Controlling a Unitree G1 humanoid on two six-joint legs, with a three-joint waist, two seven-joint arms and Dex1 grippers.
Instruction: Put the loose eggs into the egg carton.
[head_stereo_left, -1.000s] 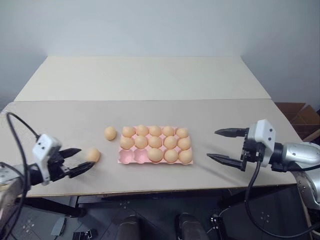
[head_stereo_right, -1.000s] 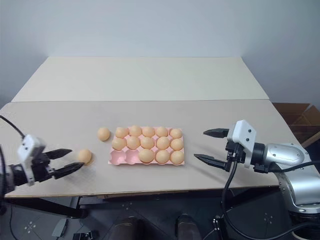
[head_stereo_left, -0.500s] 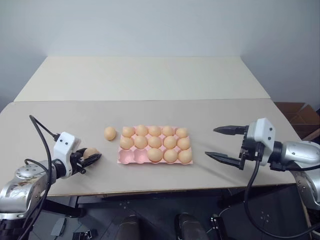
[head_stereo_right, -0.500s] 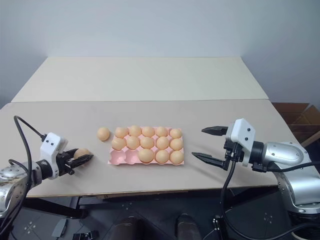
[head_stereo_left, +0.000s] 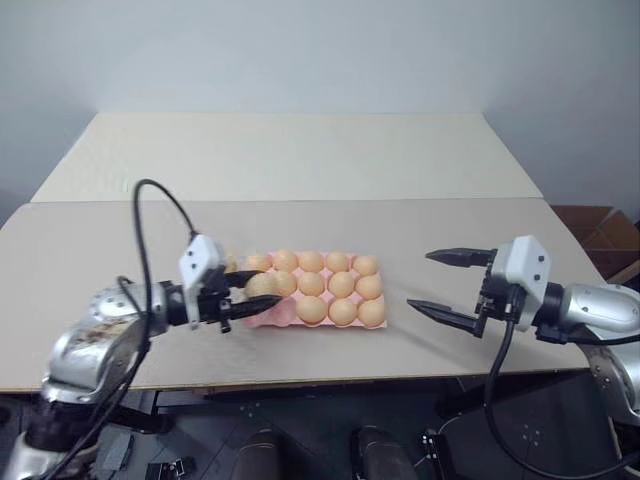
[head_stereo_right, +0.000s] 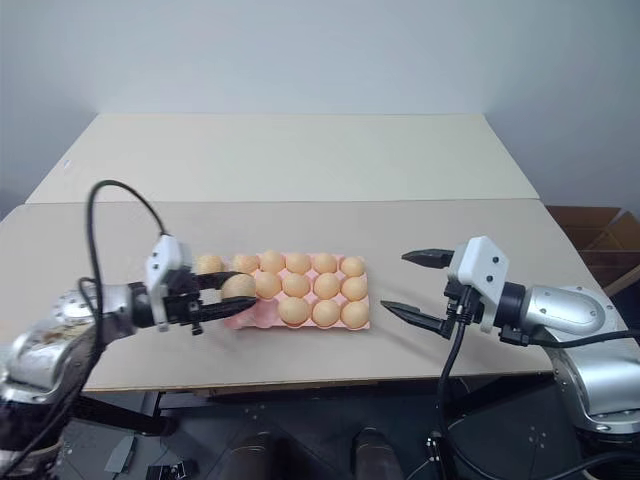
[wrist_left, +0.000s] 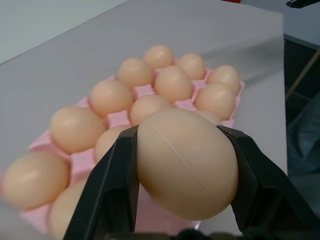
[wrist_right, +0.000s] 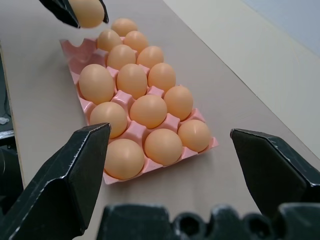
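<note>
The left claw (head_stereo_left: 256, 293) is pinching one egg (wrist_left: 186, 162) between its two black fingers, and the egg sits snug against both of them in the left wrist view. It hangs at the near left corner of the pink egg carton (head_stereo_left: 283, 318), which lies on the tabletop (head_stereo_left: 300, 160) just ahead of the claw. From the head views the carton looks nearly full. The two cups at its near left end, directly beneath and just beyond the held egg, look empty, though the claw hides part of that corner. Another loose egg (head_stereo_right: 208, 264) rests on the tabletop just beside the carton's far left corner, behind the left claw.

The right claw (head_stereo_right: 412, 283) is spread wide with nothing in it, hovering well apart from the carton's right end and pointing toward it.

The step in hand looks like the carry: an egg has been lifted and brought to the carton, not yet set down. The next move calls for centring the egg over one empty cup, lowering it gently until it seats, then parting the fingers without nudging the neighbouring eggs. After that, the loose egg behind the claw would still need fetching.
</note>
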